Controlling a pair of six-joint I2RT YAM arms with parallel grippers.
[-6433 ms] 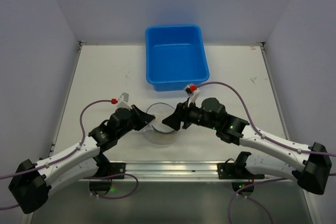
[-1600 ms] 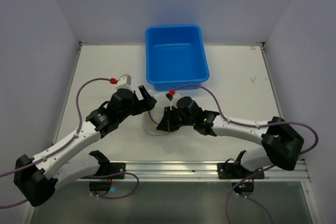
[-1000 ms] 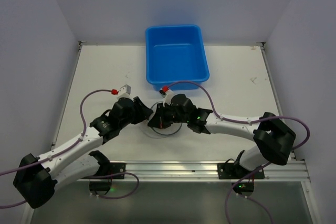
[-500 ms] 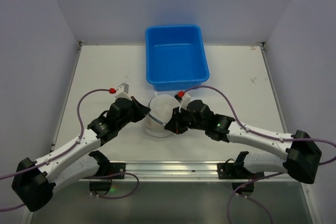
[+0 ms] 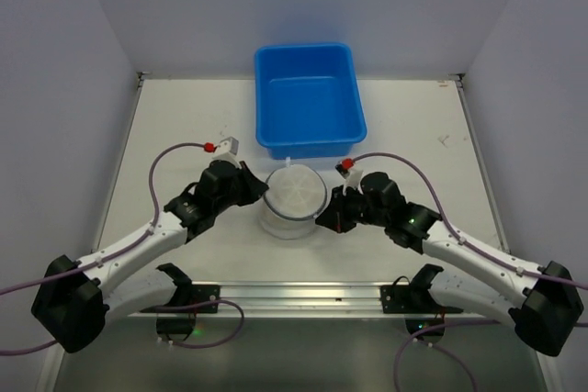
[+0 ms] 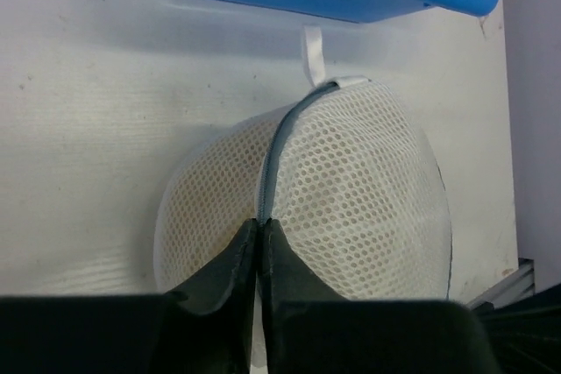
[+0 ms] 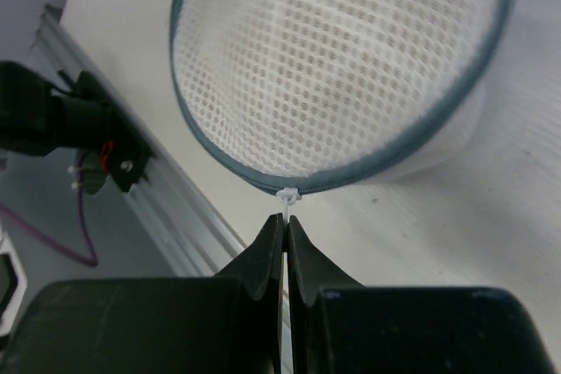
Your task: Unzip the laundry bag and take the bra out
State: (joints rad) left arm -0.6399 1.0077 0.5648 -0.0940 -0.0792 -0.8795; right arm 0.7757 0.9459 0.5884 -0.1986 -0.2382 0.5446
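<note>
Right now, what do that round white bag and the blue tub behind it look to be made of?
Laundry bag: soft white mesh fabric, likely synthetic; tiny holes show throughout, with a grey zip around the rim. Blue tub: rigid moulded plastic, judging by smooth, slightly glossy walls.

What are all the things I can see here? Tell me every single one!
laundry bag: one, white mesh with a dark zip, in the middle
zip pull: one, white, on the bag's rim, right side
hanging loop: one, white, bag's far side
tub: one, blue, behind the bag
table: one, white, under everything
left gripper: one, black, shut on the bag's zip seam
right gripper: one, black, shut on the zip pull
</note>
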